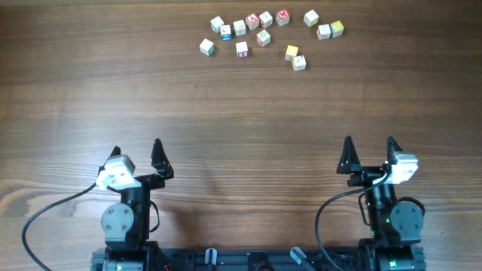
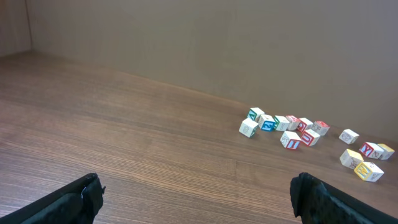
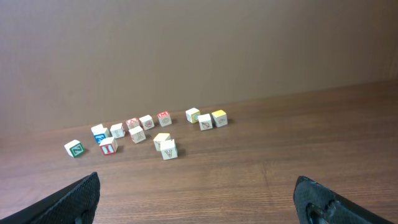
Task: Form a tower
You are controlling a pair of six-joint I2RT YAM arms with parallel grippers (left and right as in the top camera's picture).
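Cubes (image 1: 263, 38) all single, jaws wide

Farthest left, the left gripper (image 1: 135, 149) stands well to the left of the yellow cube (image 1: 292, 52) and far on the robot's side of it. Its jaws are spread wide with nothing between them. Its wrist view shows the dark fingers (image 2: 87, 198) at the bottom corners and bare table (image 1: 241, 135) between.

By the overhead view there are fourteen cubes. Each lies alone on the wood and none rests on another, so no stacking is done yet.

- The green cube (image 1: 207, 47) is farthest left of the yellow cube and apart from the others.
- Next, still left of the yellow cube and mostly a little beyond it, comes a loose bunch. In it a blue cube (image 1: 225, 31) sits just beside a pale one, and a red-marked cube (image 1: 242, 49) lies about level with the yellow cube. Two red-topped ones sit side by side farther back.
- One more red cube (image 1: 283, 16) sits almost straight beyond the yellow cube.
- A pale cube (image 1: 299, 62) lies just beside the yellow cube, to its right and toward the robot. Whether their corners touch, I cannot tell.
- Three more lie right of the yellow cube and beyond it. The last, a yellow-green cube (image 1: 337, 28), sits just beside its pale neighbour.

The right gripper (image 1: 370, 143) stands right of the yellow cube and far on the robot's side of it, jaws equally wide and empty.
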